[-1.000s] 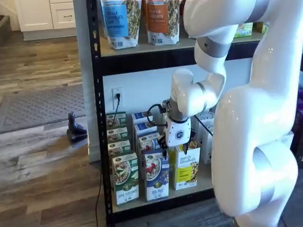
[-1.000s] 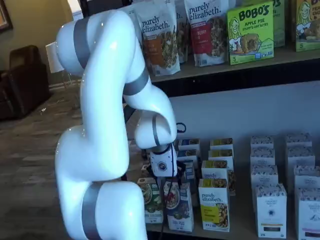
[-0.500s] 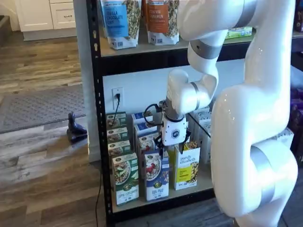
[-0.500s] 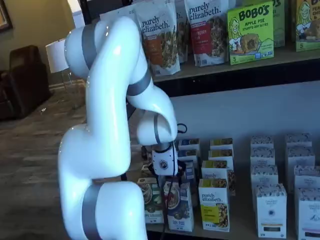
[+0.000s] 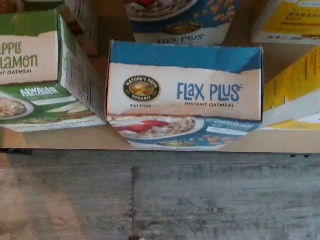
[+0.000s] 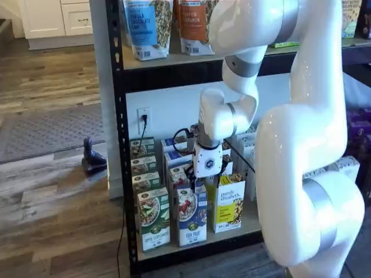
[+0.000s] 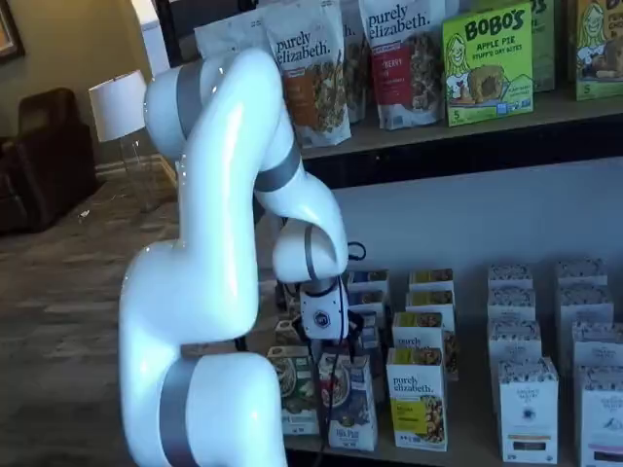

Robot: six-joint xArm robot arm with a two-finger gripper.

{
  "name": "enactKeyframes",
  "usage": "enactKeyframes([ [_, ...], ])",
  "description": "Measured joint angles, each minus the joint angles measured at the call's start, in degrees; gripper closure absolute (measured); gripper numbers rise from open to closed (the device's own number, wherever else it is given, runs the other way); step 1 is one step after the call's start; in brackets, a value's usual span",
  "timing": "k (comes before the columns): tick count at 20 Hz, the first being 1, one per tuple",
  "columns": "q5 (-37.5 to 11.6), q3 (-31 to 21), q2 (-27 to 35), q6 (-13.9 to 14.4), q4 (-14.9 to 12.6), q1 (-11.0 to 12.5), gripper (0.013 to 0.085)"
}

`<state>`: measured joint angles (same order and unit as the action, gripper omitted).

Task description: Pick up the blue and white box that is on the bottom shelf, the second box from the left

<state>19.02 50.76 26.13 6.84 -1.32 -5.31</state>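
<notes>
Wood plank floor [image 6: 52,214], grey rug [image 6: 52,130] far left; white cabinets [image 6: 55,17]; dark armchair [image 7: 44,156] beside white lamp [image 7: 117,102]

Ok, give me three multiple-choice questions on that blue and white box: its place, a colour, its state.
1. In a shelf view, just left of the blue and white box stands: A) a red bag B) a green-and-white carton C) nothing
2. The carton on its other side is: A) yellow B) purple C) black
3. The blue and white box is: A) lifted B) tipped over C) upright on the bottom shelf
Answers: B, its green-and-white front shows alongside; A, its front is yellow; C, it stands on the board, ungripped.
</notes>
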Motion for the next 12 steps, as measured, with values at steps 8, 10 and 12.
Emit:
enactKeyframes([
  [8,0.01,4.37,3.85,-0.32,0.91,-0.56,0.0130],
  [10,0.19,5.30,4.56,-0.28,1.03,-0.70,0.0130],
  [12,0.47,6.48,5.43,-0.03,0.91,-0.83,0.0130],
])
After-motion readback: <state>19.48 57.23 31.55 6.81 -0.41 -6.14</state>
